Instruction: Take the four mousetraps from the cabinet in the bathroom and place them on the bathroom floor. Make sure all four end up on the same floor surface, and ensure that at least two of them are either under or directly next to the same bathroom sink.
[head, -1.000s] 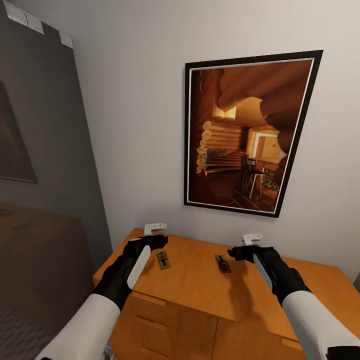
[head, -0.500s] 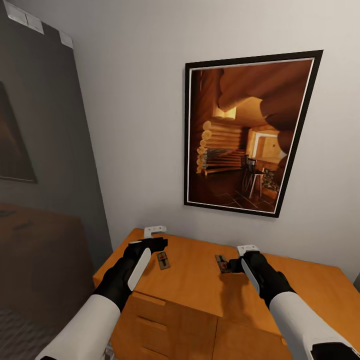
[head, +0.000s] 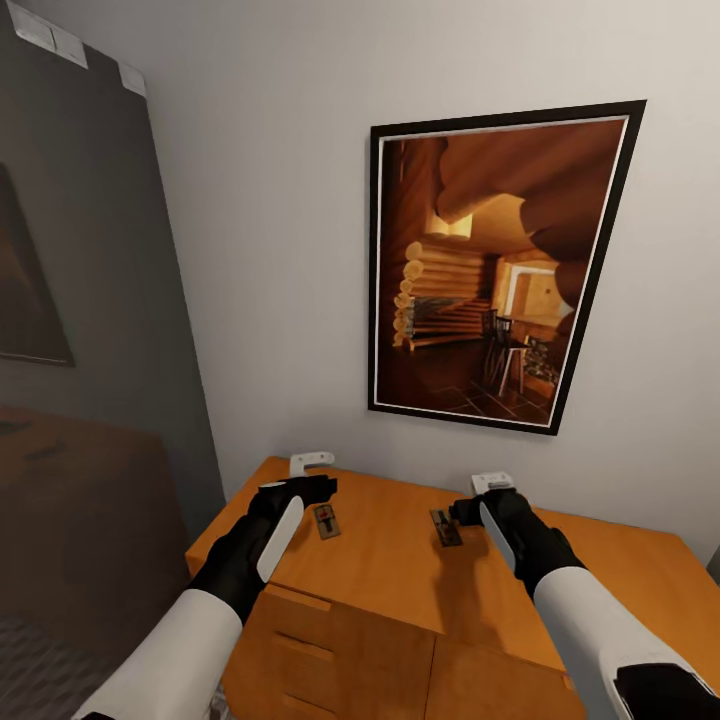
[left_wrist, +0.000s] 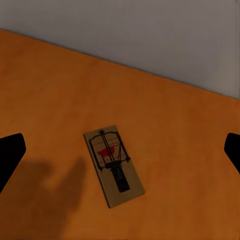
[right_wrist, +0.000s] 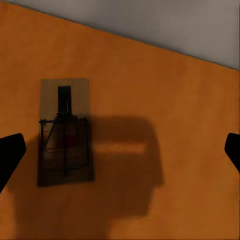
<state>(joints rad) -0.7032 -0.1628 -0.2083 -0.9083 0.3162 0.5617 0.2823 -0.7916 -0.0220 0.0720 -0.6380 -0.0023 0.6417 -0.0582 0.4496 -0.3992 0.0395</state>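
Observation:
Two mousetraps lie flat on the orange-brown cabinet (head: 390, 560): a left mousetrap (head: 326, 521) and a right mousetrap (head: 445, 527). My left gripper (head: 314, 476) hovers just left of and above the left mousetrap (left_wrist: 114, 166), open, its dark fingertips (left_wrist: 10, 155) wide apart over the board. Hovering just right of the right mousetrap (right_wrist: 65, 132) is my right gripper (head: 480, 497), also open, and its shadow falls across the board. Neither gripper touches a trap.
A large framed picture (head: 500, 265) hangs on the pale wall right behind the cabinet. A dark grey reflective panel (head: 90, 300) stands to the left. The cabinet's drawer fronts (head: 330, 650) face me, close to my forearms.
My right arm has swung left and slightly away from me, bringing its gripper close beside the right mousetrap. The left arm has hardly moved.

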